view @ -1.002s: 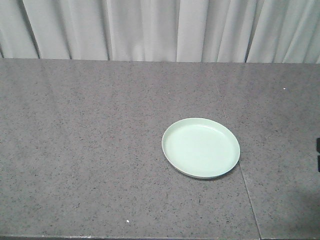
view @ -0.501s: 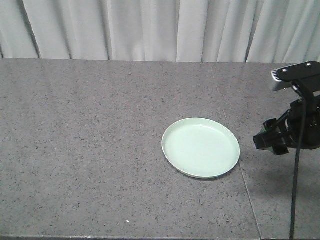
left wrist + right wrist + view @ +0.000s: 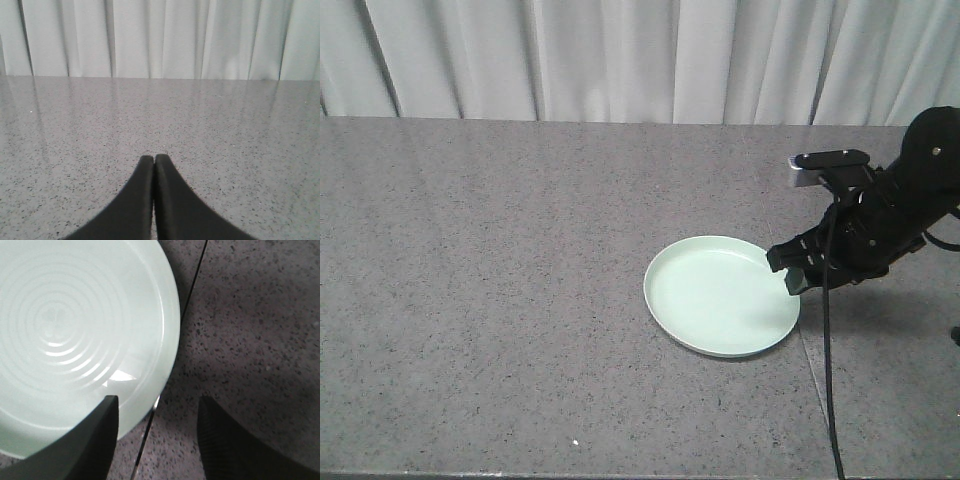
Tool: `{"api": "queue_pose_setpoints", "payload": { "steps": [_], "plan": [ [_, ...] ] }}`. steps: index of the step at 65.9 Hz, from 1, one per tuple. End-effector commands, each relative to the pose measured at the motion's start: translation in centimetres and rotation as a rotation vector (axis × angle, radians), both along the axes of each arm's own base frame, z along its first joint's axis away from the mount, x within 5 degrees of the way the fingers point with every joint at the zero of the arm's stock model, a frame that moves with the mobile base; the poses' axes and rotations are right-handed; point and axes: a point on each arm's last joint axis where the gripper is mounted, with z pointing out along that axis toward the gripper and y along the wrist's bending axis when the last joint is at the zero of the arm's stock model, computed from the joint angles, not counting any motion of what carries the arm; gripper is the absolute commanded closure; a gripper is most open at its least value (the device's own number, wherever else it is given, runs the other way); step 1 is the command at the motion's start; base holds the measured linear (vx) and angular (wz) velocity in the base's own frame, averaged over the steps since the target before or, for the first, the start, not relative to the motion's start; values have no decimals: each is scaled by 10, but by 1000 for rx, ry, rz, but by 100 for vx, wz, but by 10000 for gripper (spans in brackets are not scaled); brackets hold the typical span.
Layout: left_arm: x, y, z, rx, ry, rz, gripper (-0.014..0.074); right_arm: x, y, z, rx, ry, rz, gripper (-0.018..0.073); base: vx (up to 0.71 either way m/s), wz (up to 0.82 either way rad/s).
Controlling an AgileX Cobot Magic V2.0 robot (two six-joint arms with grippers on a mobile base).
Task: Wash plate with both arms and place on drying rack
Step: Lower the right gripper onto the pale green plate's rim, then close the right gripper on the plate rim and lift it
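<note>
Pale mint-green round plate, shallow raised rim, faint concentric rings inside, lies flat on grey speckled counter, right of centre beside a seam. Right gripper about half open, straddling plate's right rim; contact unclear. Left gripper fingers pressed together over counter.

text: none readable | labels: none | brands: none | numbers: 0 | signs: none
</note>
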Motion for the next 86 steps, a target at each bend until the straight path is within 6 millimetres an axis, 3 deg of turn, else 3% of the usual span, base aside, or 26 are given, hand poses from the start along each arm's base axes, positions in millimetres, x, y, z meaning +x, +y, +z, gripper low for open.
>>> {"api": "queue_pose_setpoints", "payload": {
  "steps": [1,22,50,54,66,86],
  "plan": [
    [-2,0,15,-8,-114,-1,603,13,2,14,33,-82,-16,212,0,0],
    [-2,0,15,-8,-114,-1,603,35,6,-11,32,-48,-22,242,0,0],
    [-2,0,15,-8,-114,-1,603,37,6,-18,28,-31,-13,571,0,0],
    [-2,0,15,-8,-114,-1,603,37,7,-18,39,-29,-18,571,0,0],
    [-2,0,15,-8,-114,-1,603,34,13,-7,125,-43,-48,568,0,0],
    [-2,0,15,-8,-114,-1,603,17,28,32,371,-47,-94,568,0,0]
  ]
}}
